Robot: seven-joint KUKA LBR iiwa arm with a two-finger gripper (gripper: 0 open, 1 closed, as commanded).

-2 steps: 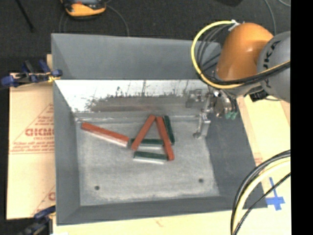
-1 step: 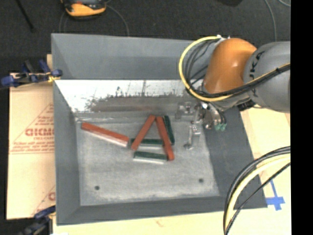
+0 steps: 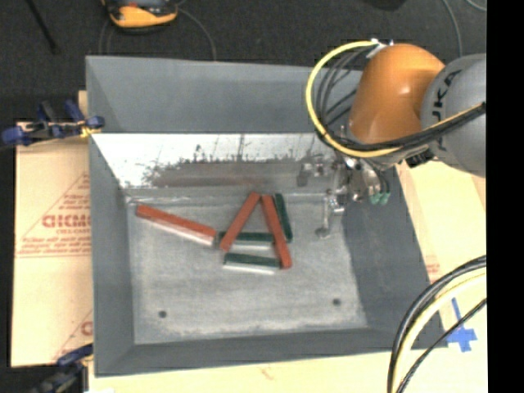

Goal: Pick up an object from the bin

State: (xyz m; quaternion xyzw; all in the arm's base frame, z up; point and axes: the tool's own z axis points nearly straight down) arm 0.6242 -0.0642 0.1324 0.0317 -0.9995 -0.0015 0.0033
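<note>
Claw (image 3: pixel 327 215) hangs over bare floor on right side of bin (image 3: pixel 246 301), just right of small heap of sticks (image 3: pixel 246 237). We can't tell if it's open or clenched, and we see nothing in it. Nearest to it: dark green stick (image 3: pixel 282 213) and red stick (image 3: pixel 277 236), lying side by side. Lone red stick (image 3: pixel 173 223) lies apart, left. We reckon they're light, stiff, smooth, maybe a bit slippery. We'd grab across narrow width, mid-length, so it doesn't tip.

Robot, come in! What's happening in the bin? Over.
End effector at right side of bin. Nearest: heap of red and green sticks, just left. Lone red stick farther left. Nothing between.
</note>
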